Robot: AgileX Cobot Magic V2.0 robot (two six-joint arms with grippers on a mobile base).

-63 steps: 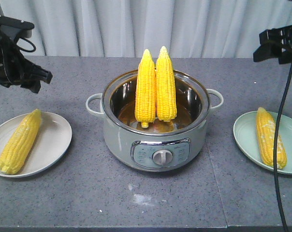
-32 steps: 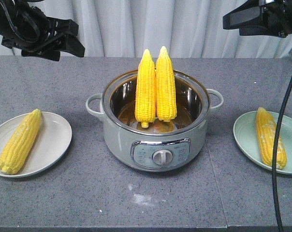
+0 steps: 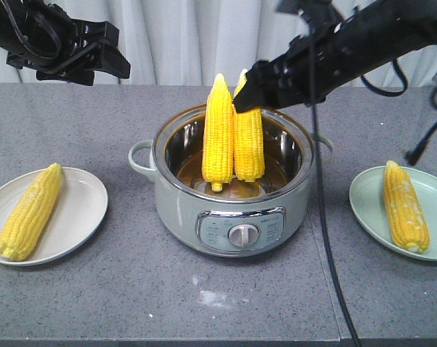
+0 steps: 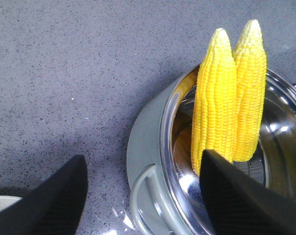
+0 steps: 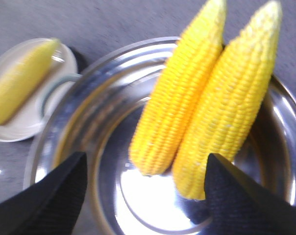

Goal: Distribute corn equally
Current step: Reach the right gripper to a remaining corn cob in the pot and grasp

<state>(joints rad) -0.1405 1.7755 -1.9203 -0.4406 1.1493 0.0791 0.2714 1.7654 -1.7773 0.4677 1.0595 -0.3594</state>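
**Front view.** The right hand [image 3: 249, 92] hovers at the tips of the two standing cobs [image 3: 233, 137]. They lean together in the pot [image 3: 182, 217] directly beneath it. The left hand [image 3: 106, 61] hangs high, with the pot well apart, lower and to its right. The white-plate cob [image 3: 30, 213] lies on the white plate [image 3: 85, 210] below the left hand. The green-plate cob [image 3: 405, 206] lies on the green plate [image 3: 365, 206], below and to the right of the right hand. With one cob on each plate and two in the pot, treat the task as about half done.

**Left wrist view.** The left hand [image 4: 143, 156] is spread wide and holds nothing. The standing cobs [image 4: 231, 93] rise ahead of it and to its right, with bare table [image 4: 64, 73] ahead and to its left. If you bring this hand in while the right hand is over the pot, the arms may collide.

**Right wrist view.** The right hand [image 5: 145, 156] is also spread wide and empty. Both standing cobs [image 5: 202, 107] sit ahead of it, between the finger lines, and touch along their length.
- Closing here may trap both cobs.
- A finger may push one cob over against the pot rim [image 5: 55, 142].
- A grip near the narrow tip is likely to slip on the tapered kernels.
- This view is blurred, so you cannot judge the gap between the cobs from it.
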